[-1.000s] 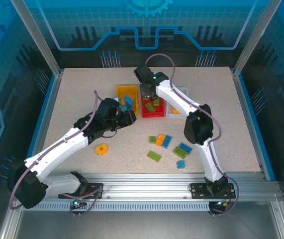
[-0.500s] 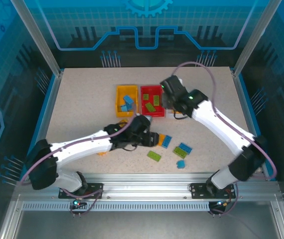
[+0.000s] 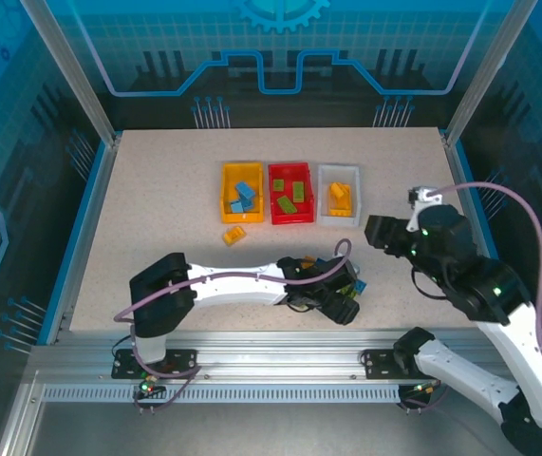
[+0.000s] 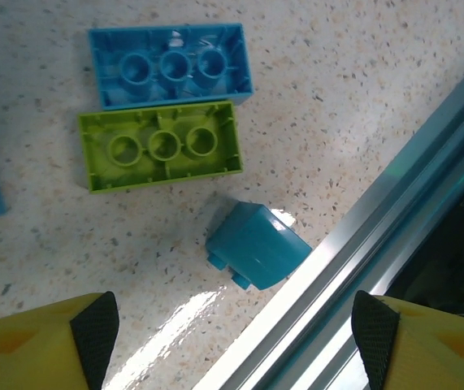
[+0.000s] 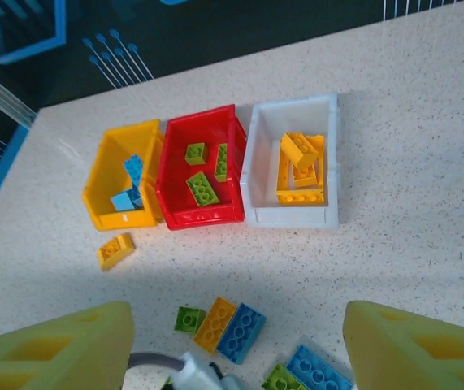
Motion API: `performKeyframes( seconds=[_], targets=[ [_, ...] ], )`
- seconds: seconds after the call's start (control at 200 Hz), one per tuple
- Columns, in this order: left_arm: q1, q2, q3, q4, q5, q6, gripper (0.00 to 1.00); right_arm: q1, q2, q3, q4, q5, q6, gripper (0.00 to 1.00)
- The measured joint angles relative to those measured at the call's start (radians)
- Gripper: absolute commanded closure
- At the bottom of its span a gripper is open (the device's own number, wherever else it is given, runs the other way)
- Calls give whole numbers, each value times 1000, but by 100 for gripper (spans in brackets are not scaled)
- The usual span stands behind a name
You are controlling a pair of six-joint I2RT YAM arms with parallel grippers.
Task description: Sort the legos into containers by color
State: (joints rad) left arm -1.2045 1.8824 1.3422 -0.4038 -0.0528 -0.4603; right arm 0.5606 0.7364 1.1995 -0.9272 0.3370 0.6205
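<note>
Within blue walls (image 3: 280,57), speckled table (image 3: 157,199), 3 bins (image 3: 291,220)

Entry, left arm (image 3: 223,283): laid low along the near table edge, forearm reaching toward 3 o'clock, left gripper (image 3: 344,302) aimed downward, its jaws spread wide and clasping nothing. Entry, right arm (image 3: 484,290): swung out toward 4 o'clock, wrist raised, right gripper (image 3: 377,233) facing 10 o'clock, jaws wide apart, nothing clasped.

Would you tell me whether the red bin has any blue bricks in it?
No, the right wrist view shows the red bin holding three green bricks and nothing blue.
</note>
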Motion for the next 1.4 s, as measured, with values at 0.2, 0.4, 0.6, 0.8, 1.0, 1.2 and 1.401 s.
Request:
performKeyframes(
  seconds=[0.2,0.4,0.6,0.8,1.0,1.2,1.401],
  targets=[
    [-1,60,17,1,85,213,20,-5,-13,-3,-9,-35,-3,27],
    [-1,95,27,21,119,443,19,-5,-13,-7,-10,-58,-3,27],
    [-1,181,76,34,109,569,22,-6,-10,-7,-10,-62,-3,26],
    [1,215,100,47,92,597,51,-7,-4,-8,-10,-66,-2,26],
    [4,232,126,50,76,598,73,-12,3,-14,-6,-78,1,26],
    [6,224,114,53,74,571,77,-19,3,-22,-7,-87,0,26],
    [56,21,-57,57,58,461,75,-25,16,-31,31,-151,-22,27]
  ],
)
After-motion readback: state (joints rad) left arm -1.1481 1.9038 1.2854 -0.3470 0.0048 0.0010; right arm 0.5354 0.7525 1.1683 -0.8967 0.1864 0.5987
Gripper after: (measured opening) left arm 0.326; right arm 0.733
